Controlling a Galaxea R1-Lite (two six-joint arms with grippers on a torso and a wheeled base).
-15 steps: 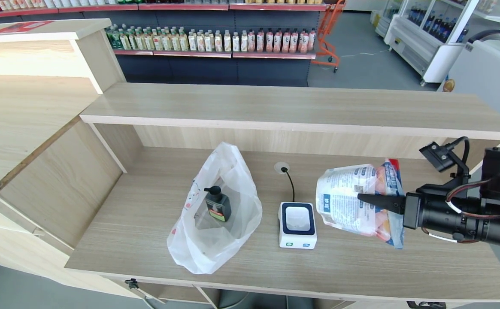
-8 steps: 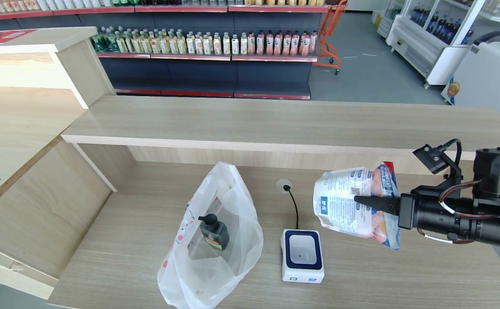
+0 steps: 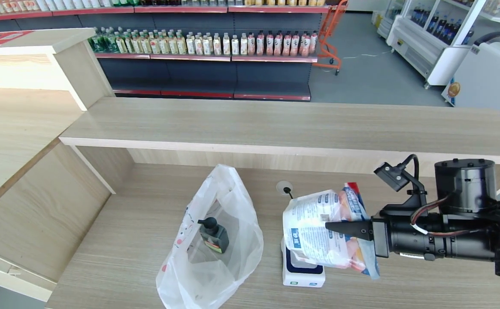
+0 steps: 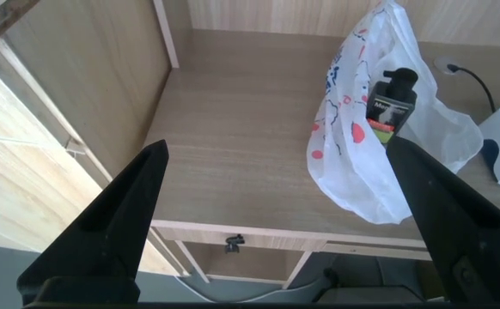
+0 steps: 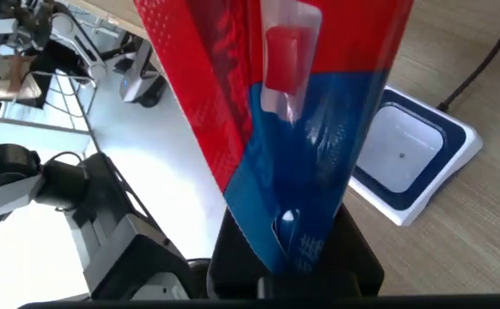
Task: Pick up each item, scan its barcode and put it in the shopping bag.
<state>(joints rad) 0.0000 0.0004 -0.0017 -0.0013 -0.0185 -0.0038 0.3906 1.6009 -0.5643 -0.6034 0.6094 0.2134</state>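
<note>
Presently, right gripper (image 3: 332,226): fingers pinched on the snack packet (image 3: 314,227), which hangs from the fingertips. Scanner (image 3: 302,278): on the counter (image 3: 116,240) just below that gripper's tip, partly covered by the packet. Shopping bag (image 3: 232,253): to the left of the gripper, beyond the scanner, mouth open, with a dark pump bottle (image 3: 213,237) inside. Left gripper (image 4: 276,150) — fingers spread wide, nothing between them — is above the counter, the bag ahead of it.
</note>
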